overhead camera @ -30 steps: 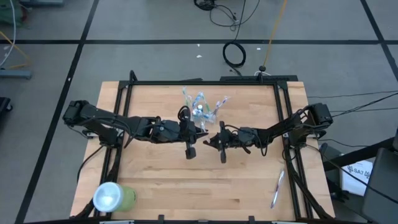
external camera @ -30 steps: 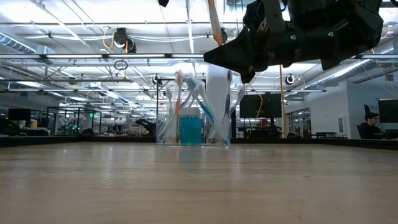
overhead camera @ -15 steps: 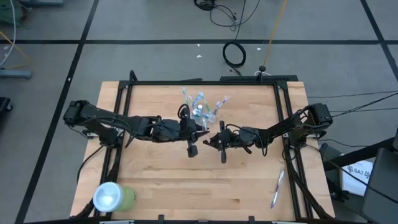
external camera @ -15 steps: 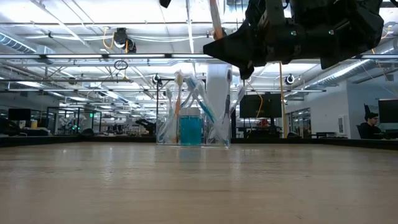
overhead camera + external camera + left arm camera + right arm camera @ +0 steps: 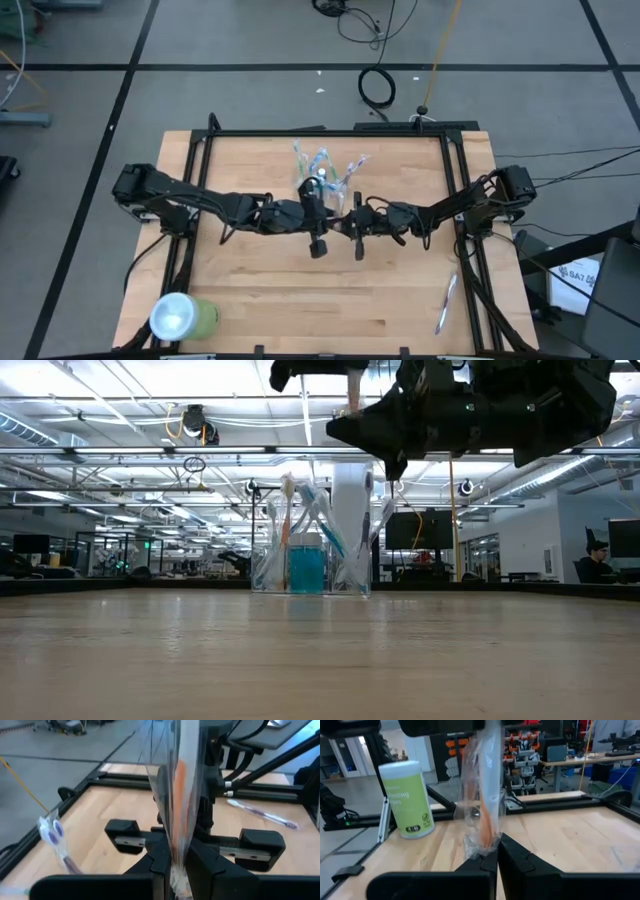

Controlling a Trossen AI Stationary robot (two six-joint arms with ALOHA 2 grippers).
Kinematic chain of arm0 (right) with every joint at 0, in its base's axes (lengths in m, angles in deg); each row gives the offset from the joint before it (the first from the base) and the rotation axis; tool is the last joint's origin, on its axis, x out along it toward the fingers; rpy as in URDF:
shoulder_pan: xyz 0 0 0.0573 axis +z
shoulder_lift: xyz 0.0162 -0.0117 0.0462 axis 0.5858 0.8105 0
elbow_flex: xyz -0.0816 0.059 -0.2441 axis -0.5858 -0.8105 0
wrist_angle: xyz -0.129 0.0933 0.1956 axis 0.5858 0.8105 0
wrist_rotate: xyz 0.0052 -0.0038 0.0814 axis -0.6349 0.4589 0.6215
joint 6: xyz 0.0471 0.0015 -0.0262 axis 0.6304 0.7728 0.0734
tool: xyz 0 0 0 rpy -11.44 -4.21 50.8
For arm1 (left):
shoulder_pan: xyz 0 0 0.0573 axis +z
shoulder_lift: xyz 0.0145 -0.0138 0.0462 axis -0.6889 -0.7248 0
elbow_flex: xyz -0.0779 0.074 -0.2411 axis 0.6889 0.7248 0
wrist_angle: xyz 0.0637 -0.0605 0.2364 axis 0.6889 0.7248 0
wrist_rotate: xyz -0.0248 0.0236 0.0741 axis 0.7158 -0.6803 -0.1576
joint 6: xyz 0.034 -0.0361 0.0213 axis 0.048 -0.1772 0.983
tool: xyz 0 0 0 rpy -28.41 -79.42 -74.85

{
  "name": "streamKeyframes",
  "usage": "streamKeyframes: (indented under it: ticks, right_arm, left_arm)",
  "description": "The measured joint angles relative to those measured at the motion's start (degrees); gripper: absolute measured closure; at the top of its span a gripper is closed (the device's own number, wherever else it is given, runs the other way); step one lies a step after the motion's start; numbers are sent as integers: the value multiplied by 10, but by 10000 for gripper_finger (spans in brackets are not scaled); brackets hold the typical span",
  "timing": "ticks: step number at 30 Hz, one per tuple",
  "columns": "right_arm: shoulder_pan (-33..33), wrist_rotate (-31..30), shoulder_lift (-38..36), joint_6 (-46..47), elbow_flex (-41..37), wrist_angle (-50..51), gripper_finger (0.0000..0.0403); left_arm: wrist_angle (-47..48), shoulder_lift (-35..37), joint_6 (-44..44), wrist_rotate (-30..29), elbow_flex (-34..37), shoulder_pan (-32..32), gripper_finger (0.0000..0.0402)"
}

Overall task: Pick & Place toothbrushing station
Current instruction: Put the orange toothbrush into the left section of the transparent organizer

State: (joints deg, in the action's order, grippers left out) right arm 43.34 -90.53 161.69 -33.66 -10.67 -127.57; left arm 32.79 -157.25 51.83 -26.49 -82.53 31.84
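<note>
Both grippers are pinching one wrapped toothbrush above the wooden table (image 5: pixel 250 290), just in front of the toothbrushing station (image 5: pixel 322 172).

The two dark arms are meeting near the station, which is standing on the table's far middle, clear and filled with upright brushes around a blue-liquid bottle (image 5: pixel 305 568). The left gripper (image 5: pixel 318 243) and the right gripper (image 5: pixel 357 243) are hovering side by side just in front of the station, each with its fingers closed on the toothbrush in clear wrapping (image 5: pixel 484 815), its orange part showing through the film. The light-green wipes canister is standing well away from the station at the near left corner; a loose toothbrush (image 5: pixel 445 303) is lying well away toward the near right edge.
</note>
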Motion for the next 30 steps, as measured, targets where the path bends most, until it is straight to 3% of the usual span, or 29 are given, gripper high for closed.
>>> streamKeyframes:
  ticks: [9,15,21,27,30]
  right_arm:
    - [-1,0,0,0,0,8,403]
    - [-1,0,0,0,0,11,399]
    - [0,-31,-2,12,2,43,362]
    - [-3,-33,-1,38,1,80,309]
    - [-4,-32,-1,49,1,98,289]
  left_arm:
    - [-14,-2,11,4,1,5,388]
    - [-6,9,13,-1,1,5,376]
    - [12,51,28,-9,2,5,389]
    - [54,98,60,-107,2,8,388]
    - [60,116,70,-123,1,23,388]
